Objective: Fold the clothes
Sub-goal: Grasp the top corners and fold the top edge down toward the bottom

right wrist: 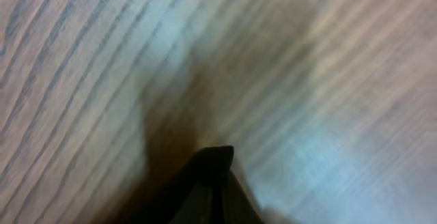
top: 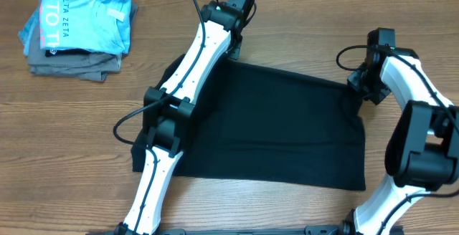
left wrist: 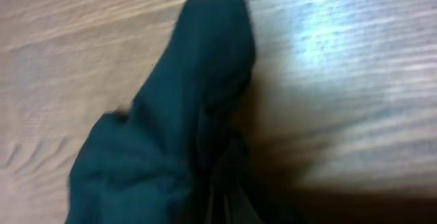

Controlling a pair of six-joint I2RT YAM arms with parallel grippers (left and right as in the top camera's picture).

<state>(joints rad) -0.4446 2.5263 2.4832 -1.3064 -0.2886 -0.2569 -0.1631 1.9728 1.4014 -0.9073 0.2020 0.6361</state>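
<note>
Corners of black T-shirt [top: 287, 127] pinched in closed fingers: left fingers [top: 232, 49] at 11 o'clock, right fingers [top: 361, 86] at 2, probably to fold far edge toward 6 across table [top: 72, 156].

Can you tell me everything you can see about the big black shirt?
The black shirt is plain, soft-looking cloth. It is spread out on the wooden table, with its far edge lifted, in a wide, nearly rectangular shape, and no sleeves or tag show. The left arm reaches over its left side. The left gripper pinches its far left corner and the right gripper pinches its far right corner. The wrist views show the fabric bunched to a point there.
</note>
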